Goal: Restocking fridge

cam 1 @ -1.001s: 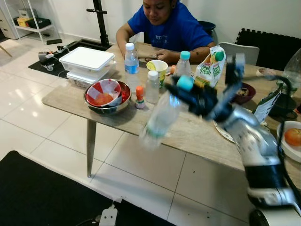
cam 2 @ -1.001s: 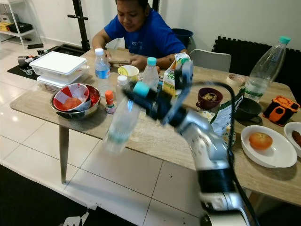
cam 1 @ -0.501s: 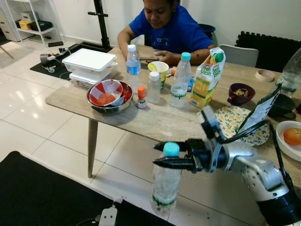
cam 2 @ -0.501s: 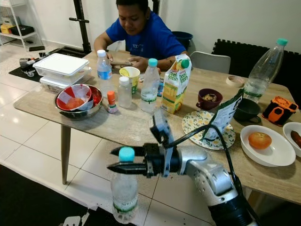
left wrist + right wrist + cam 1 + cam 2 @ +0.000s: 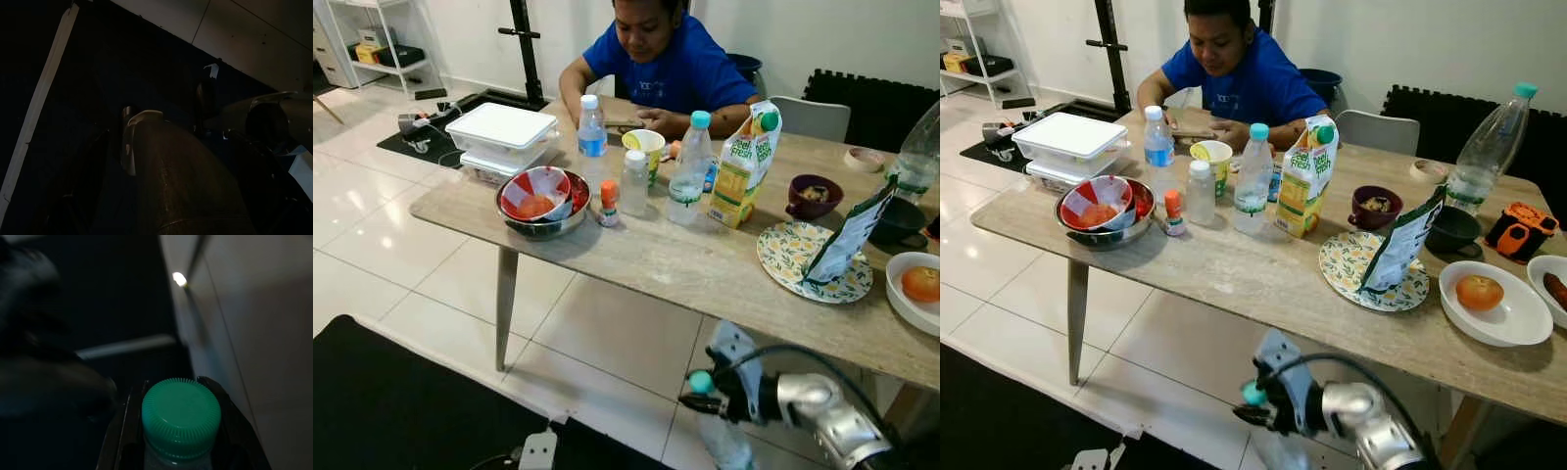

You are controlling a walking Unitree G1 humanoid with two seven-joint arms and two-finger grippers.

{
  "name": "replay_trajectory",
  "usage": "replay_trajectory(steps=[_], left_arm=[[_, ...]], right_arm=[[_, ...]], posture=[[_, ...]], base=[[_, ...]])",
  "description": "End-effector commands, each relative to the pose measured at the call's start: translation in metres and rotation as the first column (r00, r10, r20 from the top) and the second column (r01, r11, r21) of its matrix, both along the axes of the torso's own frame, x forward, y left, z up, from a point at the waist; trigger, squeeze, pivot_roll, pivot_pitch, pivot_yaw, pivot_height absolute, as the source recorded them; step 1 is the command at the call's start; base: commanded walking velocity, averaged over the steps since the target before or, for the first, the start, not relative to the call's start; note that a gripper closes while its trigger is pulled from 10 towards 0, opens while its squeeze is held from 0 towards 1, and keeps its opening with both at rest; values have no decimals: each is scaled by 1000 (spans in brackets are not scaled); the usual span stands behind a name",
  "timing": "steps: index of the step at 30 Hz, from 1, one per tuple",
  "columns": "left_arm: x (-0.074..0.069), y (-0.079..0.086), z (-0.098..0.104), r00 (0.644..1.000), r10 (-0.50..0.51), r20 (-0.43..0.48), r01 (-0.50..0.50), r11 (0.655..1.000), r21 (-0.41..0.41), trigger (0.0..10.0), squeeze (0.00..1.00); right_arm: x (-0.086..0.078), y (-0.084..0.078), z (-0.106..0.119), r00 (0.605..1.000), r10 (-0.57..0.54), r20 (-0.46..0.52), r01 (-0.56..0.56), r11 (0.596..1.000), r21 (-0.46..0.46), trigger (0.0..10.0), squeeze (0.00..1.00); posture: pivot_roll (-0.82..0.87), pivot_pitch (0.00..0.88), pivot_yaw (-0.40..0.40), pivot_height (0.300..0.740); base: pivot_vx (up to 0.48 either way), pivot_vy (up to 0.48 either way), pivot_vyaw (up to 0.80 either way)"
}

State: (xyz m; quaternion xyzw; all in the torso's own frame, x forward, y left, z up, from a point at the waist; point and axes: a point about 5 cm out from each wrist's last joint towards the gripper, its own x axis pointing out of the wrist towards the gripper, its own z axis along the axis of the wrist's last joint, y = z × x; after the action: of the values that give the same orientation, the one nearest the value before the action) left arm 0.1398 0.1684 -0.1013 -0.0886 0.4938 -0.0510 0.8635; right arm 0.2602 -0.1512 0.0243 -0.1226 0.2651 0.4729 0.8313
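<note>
The right arm reached low in front of the robot, below the edge of the table (image 5: 636, 257) and over the tiled floor (image 5: 597, 338). The right gripper (image 5: 697, 399) pointed toward the robot's left, its two black fingers (image 5: 128, 426) pinched on the neck of a clear water bottle (image 5: 724, 446) just under its green cap (image 5: 181, 417). The bottle hung roughly upright from that grip, its body mostly cut off at the lower edge of the head views, held above the floor and well apart from the things on the table. The left arm hung idle in the dark, and the state of its fingers could not be told.

On the table stood another water bottle (image 5: 690, 168), a juice carton (image 5: 744, 164), a small white bottle (image 5: 633, 183), a metal bowl (image 5: 540, 204) and stacked white containers (image 5: 501, 135). A person in a blue shirt (image 5: 671, 64) sat at the far side.
</note>
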Motion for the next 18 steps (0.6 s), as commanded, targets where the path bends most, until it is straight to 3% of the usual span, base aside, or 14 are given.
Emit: replay_trajectory(steps=[1, 3, 6, 7, 9, 11, 15, 18], left_arm=[[-13, -1, -5, 998, -5, -55, 5, 1000, 4, 10000, 0], [-14, -1, -5, 998, -5, -57, 5, 1000, 4, 10000, 0], [-13, -2, -5, 998, -4, -57, 4, 1000, 4, 10000, 0], [-13, -2, -5, 998, -4, -57, 4, 1000, 4, 10000, 0], [-13, -2, -5, 998, -2, -57, 2, 1000, 4, 10000, 0], [-13, -2, -5, 998, -2, -57, 2, 1000, 4, 10000, 0], [-14, -3, -6, 998, -1, -59, 1, 1000, 8, 10000, 0], [-15, -2, -6, 998, -3, -62, 4, 1000, 11, 10000, 0]], right_arm=[[-2, -6, -10, 999, -40, 22, 42, 997, -66, 10000, 0], [-2, -17, -26, 982, -184, 36, 187, 977, -99, 10000, 0], [-10, -41, -46, 894, -447, 12, 445, 887, -124, 10000, 0], [-10, -41, -46, 894, -447, 12, 445, 887, -124, 10000, 0], [-25, -55, -62, 838, -546, -3, 534, 821, -200, 10000, 0], [-25, -55, -62, 838, -546, -3, 534, 821, -200, 10000, 0], [-66, -80, -89, 698, -716, -33, 663, 663, -348, 10000, 0], [-78, -84, -96, 662, -749, -29, 684, 619, -385, 10000, 0]], posture=[[-45, 61, -62, 740], [-46, 64, -62, 740], [-46, 64, -61, 740], [-46, 64, -61, 740], [-46, 65, -61, 740], [-46, 65, -61, 740], [-42, 64, -58, 740], [-42, 63, -58, 740]], base=[[0, 0, 0], [0, 0, 0], [0, 0, 0], [0, 0, 0], [0, 0, 0], [0, 0, 0], [0, 0, 0], [0, 0, 0]])
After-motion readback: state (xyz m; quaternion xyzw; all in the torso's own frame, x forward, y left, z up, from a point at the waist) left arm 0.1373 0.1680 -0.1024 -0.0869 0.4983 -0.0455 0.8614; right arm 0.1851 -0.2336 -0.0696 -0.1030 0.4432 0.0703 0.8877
